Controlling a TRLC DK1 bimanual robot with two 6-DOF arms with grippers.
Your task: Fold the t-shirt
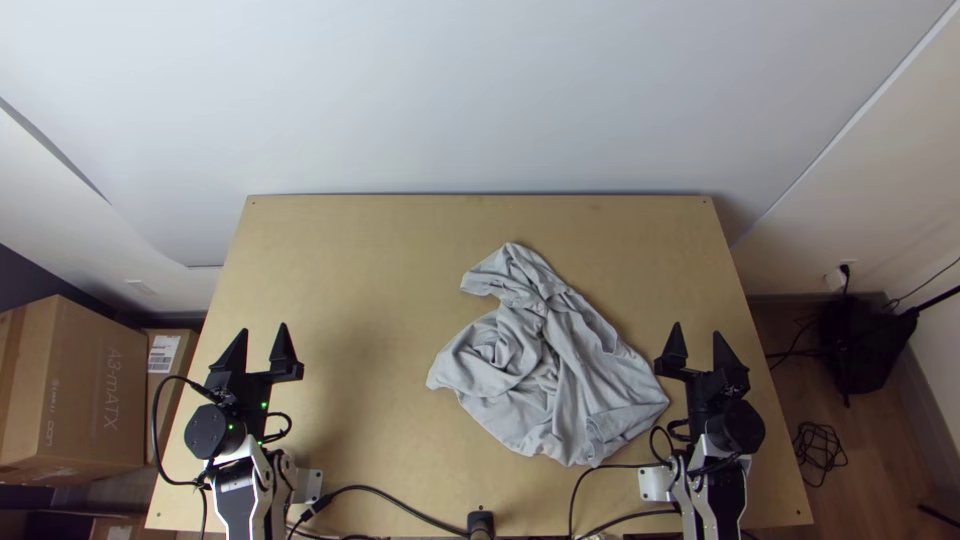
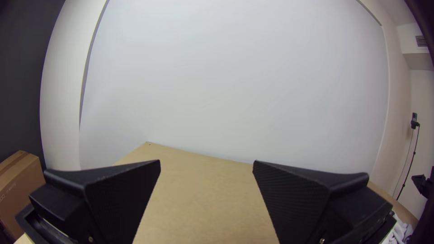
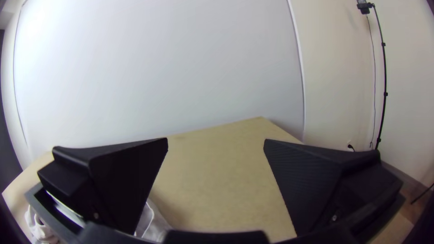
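Observation:
The light grey t-shirt [image 1: 575, 370] lies bunched and wrinkled on the table, right of the middle in the top view, one narrow part pointing toward the far edge. My left gripper [image 1: 264, 340] is open near the table's left side, well apart from the cloth. Just right of the shirt, my right gripper [image 1: 696, 348] stands open, holding nothing. In the left wrist view the left gripper [image 2: 206, 165] has its fingers wide apart. The right wrist view has the right gripper [image 3: 216, 142] equally wide, with part of the shirt [image 3: 153, 223] low beside one finger.
The wooden table [image 1: 370, 260] has bare surface left of the shirt and beyond it. Black cables [image 1: 400, 500] run along its near edge by a dark plug [image 1: 481, 522]. Cardboard boxes [image 1: 90, 390] stand off the left side, a black bag-like object [image 1: 860, 345] off the right.

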